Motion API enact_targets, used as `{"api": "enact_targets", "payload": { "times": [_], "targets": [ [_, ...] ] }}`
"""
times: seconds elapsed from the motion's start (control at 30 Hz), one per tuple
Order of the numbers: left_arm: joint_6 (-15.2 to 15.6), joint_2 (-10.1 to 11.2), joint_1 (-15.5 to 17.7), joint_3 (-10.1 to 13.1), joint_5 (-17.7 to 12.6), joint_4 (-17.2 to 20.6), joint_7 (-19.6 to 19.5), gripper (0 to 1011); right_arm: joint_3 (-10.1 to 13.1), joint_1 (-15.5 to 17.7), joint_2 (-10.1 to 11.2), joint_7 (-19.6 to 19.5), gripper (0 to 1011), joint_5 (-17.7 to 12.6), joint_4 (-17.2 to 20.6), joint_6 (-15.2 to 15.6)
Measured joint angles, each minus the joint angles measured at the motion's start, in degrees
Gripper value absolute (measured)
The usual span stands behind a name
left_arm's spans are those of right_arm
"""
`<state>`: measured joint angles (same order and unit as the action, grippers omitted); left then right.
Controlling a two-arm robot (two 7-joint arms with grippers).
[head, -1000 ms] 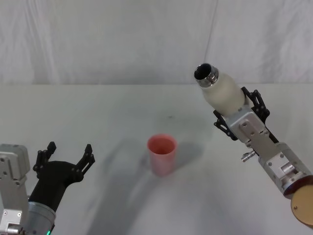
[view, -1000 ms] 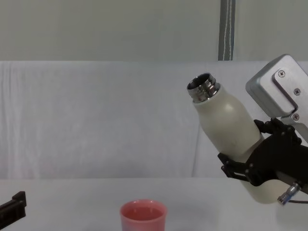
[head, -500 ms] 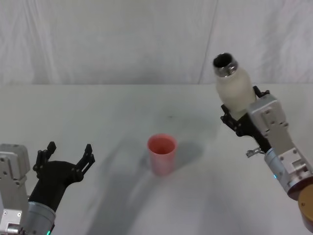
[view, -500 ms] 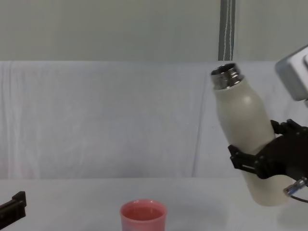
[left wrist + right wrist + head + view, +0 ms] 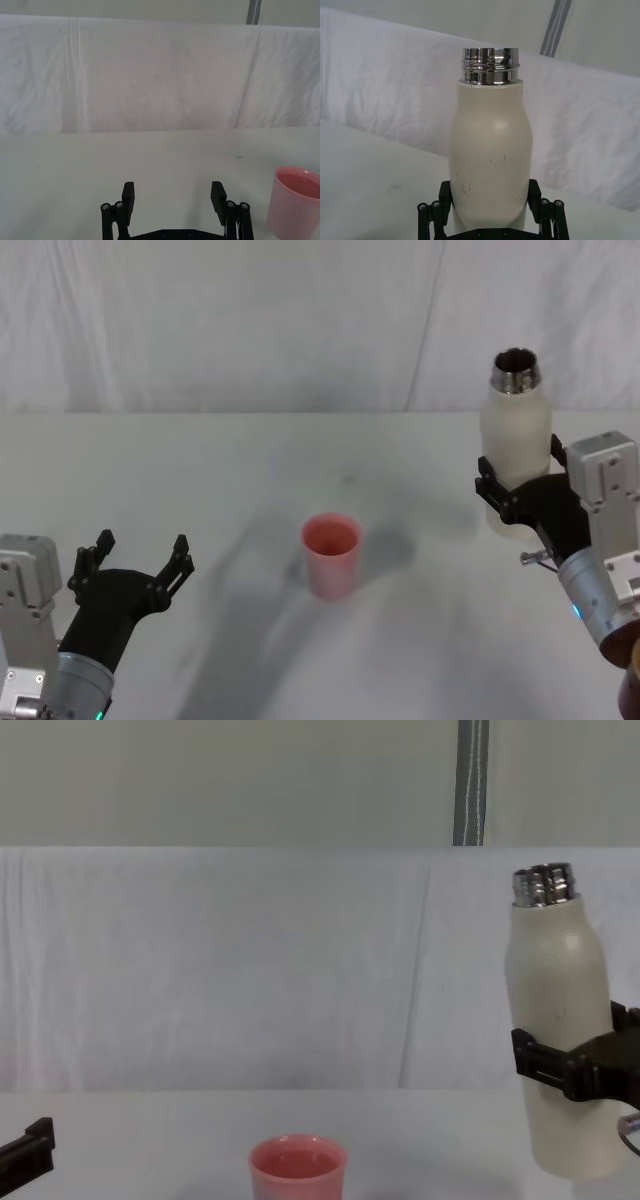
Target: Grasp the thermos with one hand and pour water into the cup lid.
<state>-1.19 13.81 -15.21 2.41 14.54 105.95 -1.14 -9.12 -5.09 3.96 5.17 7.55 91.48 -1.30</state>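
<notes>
The right gripper [image 5: 522,492], jaws clenched on the upright thermos [image 5: 516,435] near the surface's right edge; pouring into the cup lid [image 5: 331,555] looks done. The left gripper [image 5: 138,562] idles, jaws released.

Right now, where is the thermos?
In the head view, the thermos stands upright on the robot's right, gripped by the right end effector, well to the right of the cup lid.

A plain white bench [image 5: 200,500] with a matte surface and soft grey shadows. Behind it hangs a wrinkled white cloth backdrop [image 5: 220,970]. Above the cloth is a pale grey-green wall [image 5: 200,780], with a vertical dark grey strip rising at the right.
</notes>
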Motion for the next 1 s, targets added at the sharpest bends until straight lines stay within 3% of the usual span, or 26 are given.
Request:
{"api": "enact_targets", "payload": {
  "times": [0.4, 1.0],
  "targets": [
    [0.0, 0.0, 0.0, 0.0, 0.0, 0.0, 0.0, 1001, 1.5, 1.6, -1.3, -0.2, 946, -4.3, -1.4, -2.5],
    [0.0, 0.0, 0.0, 0.0, 0.0, 0.0, 0.0, 1001, 1.5, 2.1, -1.2, 0.0, 946, -6.1, -4.4, -5.7]
  ]
}}
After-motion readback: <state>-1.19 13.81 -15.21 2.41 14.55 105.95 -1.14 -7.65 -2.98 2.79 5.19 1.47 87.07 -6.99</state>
